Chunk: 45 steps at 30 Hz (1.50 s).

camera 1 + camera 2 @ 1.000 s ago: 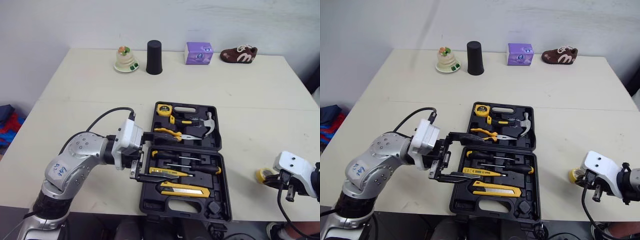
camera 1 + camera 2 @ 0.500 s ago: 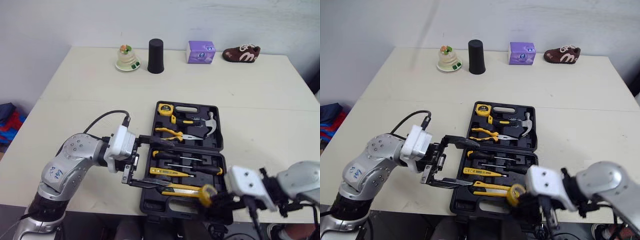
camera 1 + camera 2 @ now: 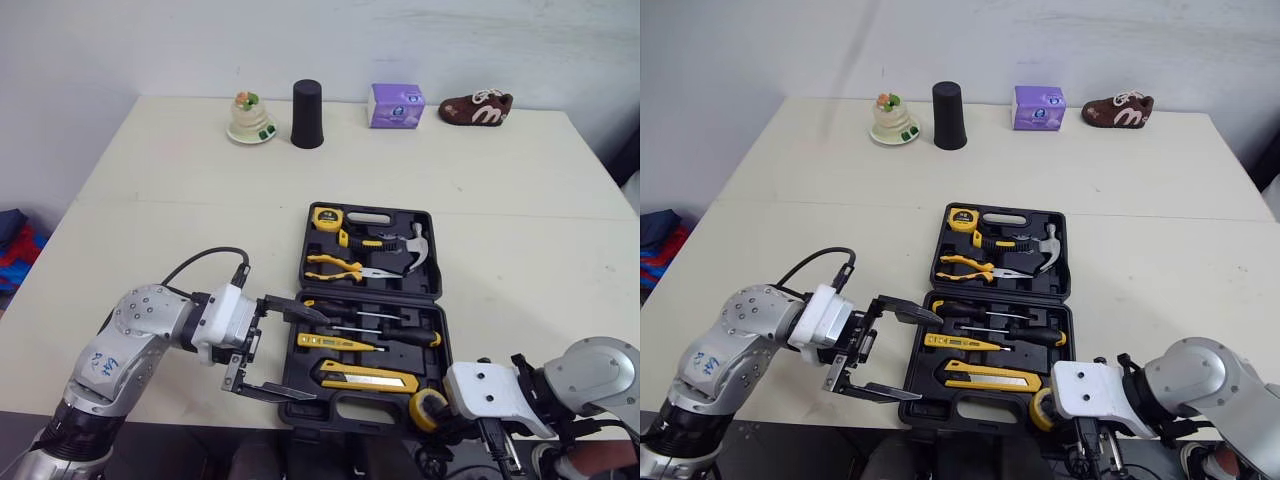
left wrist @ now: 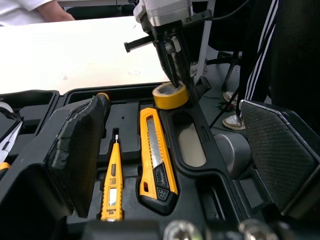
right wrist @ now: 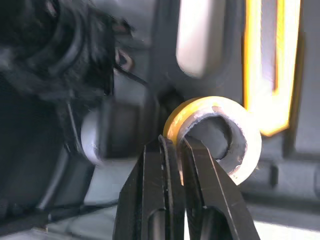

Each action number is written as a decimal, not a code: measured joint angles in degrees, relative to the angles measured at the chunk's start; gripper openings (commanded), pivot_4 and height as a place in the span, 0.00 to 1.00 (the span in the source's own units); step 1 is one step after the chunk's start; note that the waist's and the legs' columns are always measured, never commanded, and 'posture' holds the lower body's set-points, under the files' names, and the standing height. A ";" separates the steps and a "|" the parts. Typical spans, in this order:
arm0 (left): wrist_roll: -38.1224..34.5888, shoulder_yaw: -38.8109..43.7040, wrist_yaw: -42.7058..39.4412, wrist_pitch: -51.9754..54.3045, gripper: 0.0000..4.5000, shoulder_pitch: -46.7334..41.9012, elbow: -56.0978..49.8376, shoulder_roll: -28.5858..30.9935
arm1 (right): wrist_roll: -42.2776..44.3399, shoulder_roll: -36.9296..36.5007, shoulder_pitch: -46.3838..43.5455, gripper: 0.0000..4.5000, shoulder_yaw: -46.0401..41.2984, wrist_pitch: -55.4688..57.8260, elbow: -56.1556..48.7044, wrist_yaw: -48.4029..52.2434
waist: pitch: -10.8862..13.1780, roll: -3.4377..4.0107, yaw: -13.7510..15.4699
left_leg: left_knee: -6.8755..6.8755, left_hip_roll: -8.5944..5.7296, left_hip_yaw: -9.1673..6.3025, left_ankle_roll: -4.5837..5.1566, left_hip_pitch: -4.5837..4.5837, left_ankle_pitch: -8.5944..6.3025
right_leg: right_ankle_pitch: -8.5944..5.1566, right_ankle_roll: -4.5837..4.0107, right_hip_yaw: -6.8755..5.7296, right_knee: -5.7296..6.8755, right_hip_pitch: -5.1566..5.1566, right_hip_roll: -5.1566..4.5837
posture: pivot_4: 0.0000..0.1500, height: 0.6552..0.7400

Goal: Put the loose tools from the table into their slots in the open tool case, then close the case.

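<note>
Pinching the yellow tape roll [image 5: 215,105] by its wall in the right claw [image 5: 172,142] at the near right corner of the open tool case [image 3: 437,250] on the desk [image 3: 180,200], with the left claw [image 3: 318,357] spread wide at the case's near left edge.

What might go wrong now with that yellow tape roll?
The right gripper pinches only one wall of the yellow tape roll at the front corner of the black plastic tool case; a slip might drop it off the cream table. The open left gripper sits at the case's left side and might obstruct closing.
</note>
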 measured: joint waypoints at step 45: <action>3.86 -0.44 1.08 -1.04 1.00 0.65 3.97 -0.18 | -1.70 27.31 9.86 0.02 -2.62 -37.59 26.69 6.02 | -0.34 -0.52 -0.01 | 0.10 0.02 0.06 0.01 0.58 -0.11 | 0.02 0.03 -0.03 -0.03 0.60 0.06 | 1.00 1.00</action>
